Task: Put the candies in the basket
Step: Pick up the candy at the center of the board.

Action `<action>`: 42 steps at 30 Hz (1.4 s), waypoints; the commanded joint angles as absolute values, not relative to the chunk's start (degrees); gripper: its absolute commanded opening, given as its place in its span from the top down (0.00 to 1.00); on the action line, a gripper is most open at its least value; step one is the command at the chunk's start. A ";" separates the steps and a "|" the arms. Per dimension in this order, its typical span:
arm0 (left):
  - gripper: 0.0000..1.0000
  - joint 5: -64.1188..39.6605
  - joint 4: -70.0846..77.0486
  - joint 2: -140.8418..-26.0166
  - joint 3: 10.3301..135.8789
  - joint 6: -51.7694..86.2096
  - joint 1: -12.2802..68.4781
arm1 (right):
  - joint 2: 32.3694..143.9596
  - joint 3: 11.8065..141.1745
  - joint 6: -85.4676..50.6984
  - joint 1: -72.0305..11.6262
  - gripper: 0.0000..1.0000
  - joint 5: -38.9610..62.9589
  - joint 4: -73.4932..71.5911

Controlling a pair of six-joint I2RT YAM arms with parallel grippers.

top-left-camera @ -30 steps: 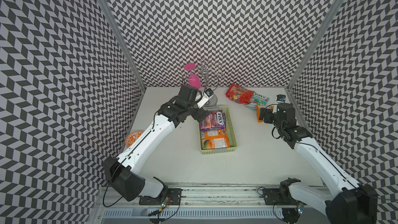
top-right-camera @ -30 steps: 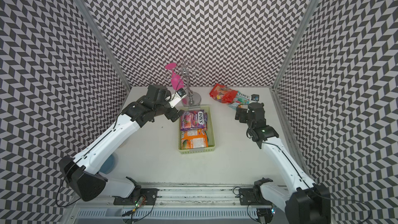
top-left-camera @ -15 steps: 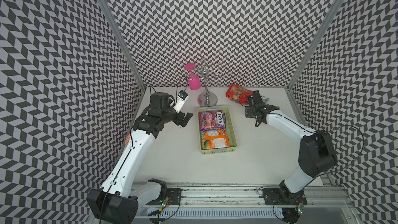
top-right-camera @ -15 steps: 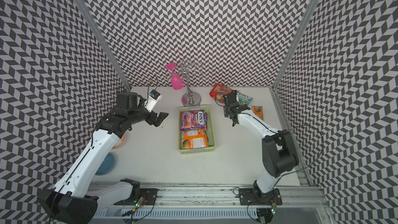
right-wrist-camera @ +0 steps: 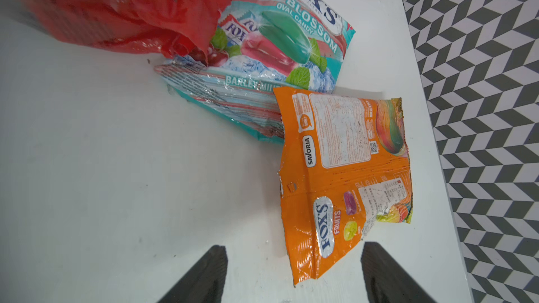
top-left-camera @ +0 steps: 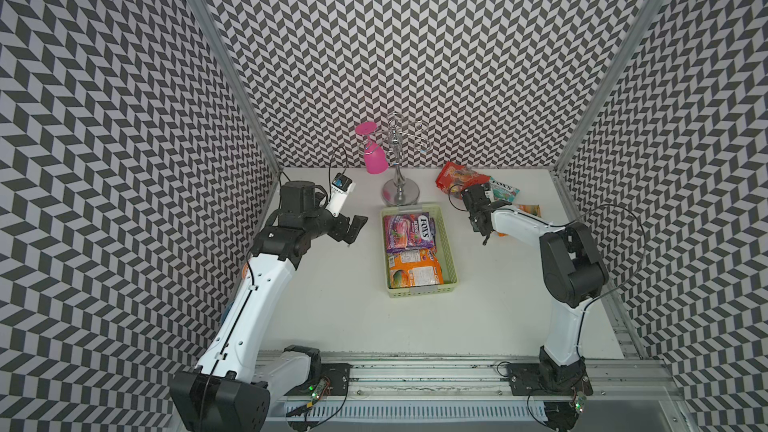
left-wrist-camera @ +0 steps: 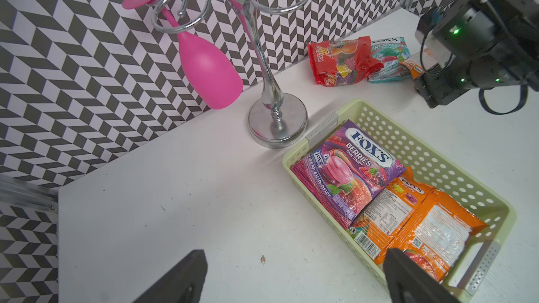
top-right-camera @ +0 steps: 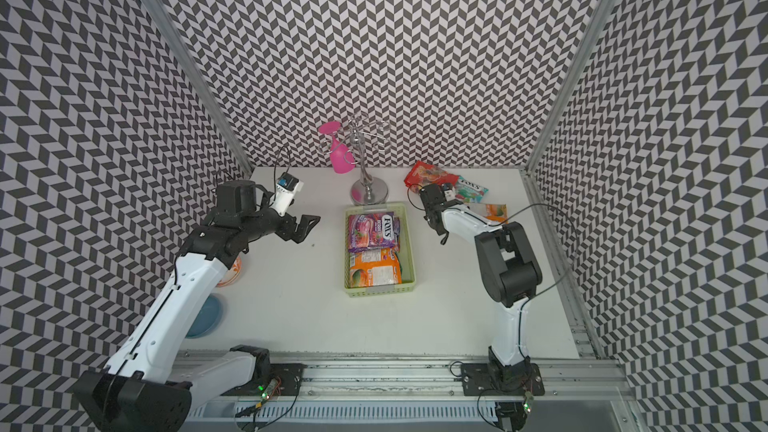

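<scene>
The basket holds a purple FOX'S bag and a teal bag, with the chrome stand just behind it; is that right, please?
Not quite: the basket holds the purple FOX'S bag and orange bags, not a teal one; the teal bag lies outside on the table, as the left wrist view shows.

At least six candies (top-left-camera: 409, 230), one basket (top-left-camera: 419, 290)

Both top views look steeply down from high over the near edge, covering the whole tabletop (top-left-camera: 332, 326). The left wrist camera looks across the basket (left-wrist-camera: 423, 153) toward the far right. The right wrist camera hangs close above candy bags (right-wrist-camera: 344, 170) that both wrist views catch.
</scene>
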State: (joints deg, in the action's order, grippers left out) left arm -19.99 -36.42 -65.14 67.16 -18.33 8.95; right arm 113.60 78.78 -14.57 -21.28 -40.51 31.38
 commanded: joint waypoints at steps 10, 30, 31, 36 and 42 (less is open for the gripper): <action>0.01 -22.61 -34.87 -63.72 66.60 -17.82 8.37 | 123.17 85.10 -15.57 -19.87 0.34 -49.18 33.45; 0.01 -23.47 -34.36 -62.82 65.48 -17.75 8.00 | 120.94 82.99 -13.63 -18.95 0.99 -51.30 32.78; 0.01 -23.26 -34.52 -62.87 65.56 -17.75 7.92 | 120.20 82.72 -13.95 -18.98 1.00 -51.18 33.12; 0.01 -24.21 -33.89 -62.39 64.79 -17.58 7.52 | 115.37 80.52 -14.31 -18.98 1.00 -50.64 33.29; 0.01 -21.17 -32.87 -61.79 64.08 -17.23 7.30 | 106.30 76.46 -16.59 -18.94 1.00 -48.09 33.08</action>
